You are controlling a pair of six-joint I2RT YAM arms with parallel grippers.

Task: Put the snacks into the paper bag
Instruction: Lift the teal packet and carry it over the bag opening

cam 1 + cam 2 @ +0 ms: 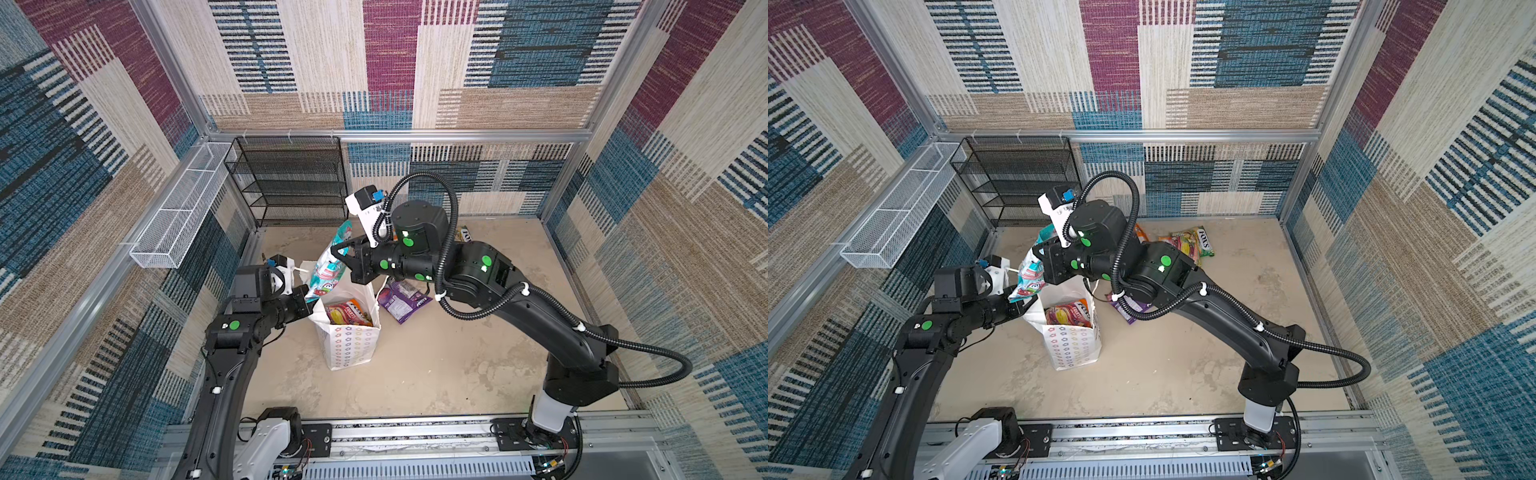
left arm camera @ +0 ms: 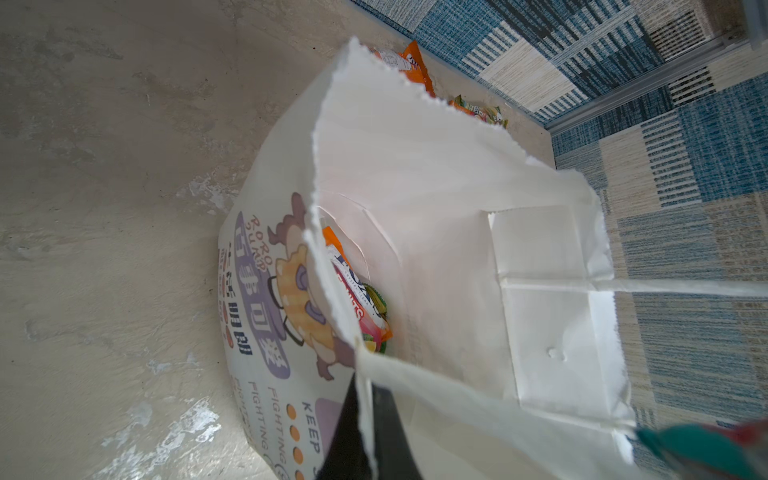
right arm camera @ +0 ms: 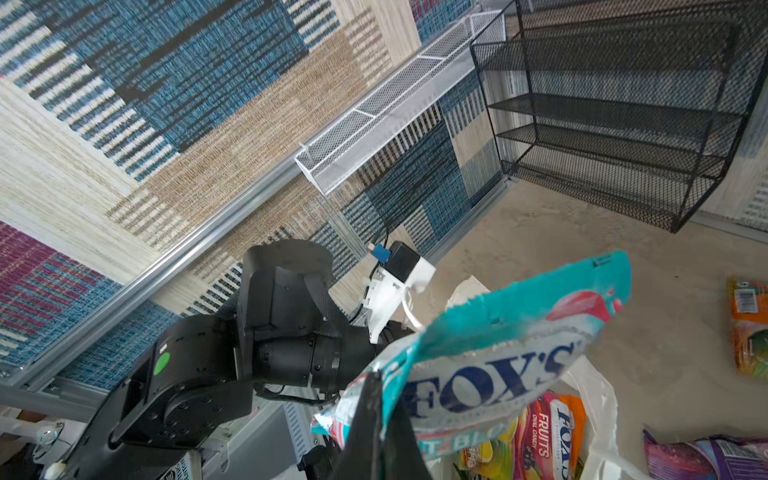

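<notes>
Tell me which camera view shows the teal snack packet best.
The right wrist view: the teal packet fills it, FOX'S print readable. In both top views it is small, near the paper bag. The left wrist view catches only a blurred corner.

The teal packet (image 3: 490, 374) I hold says "FOX'S". The fruit packet (image 3: 548, 432) in the paper bag (image 2: 415, 187) says "FOX'S" and "FRUITS OVAL CANDY". The bag's side says "RORO", "KEEP" and "FIGHTING".

Robot lab test cell — aluminium frame (image 1: 374, 135), carpet-patterned wall panels (image 1: 390, 62), 2 rail-mounted arms (image 1: 552, 320).
</notes>
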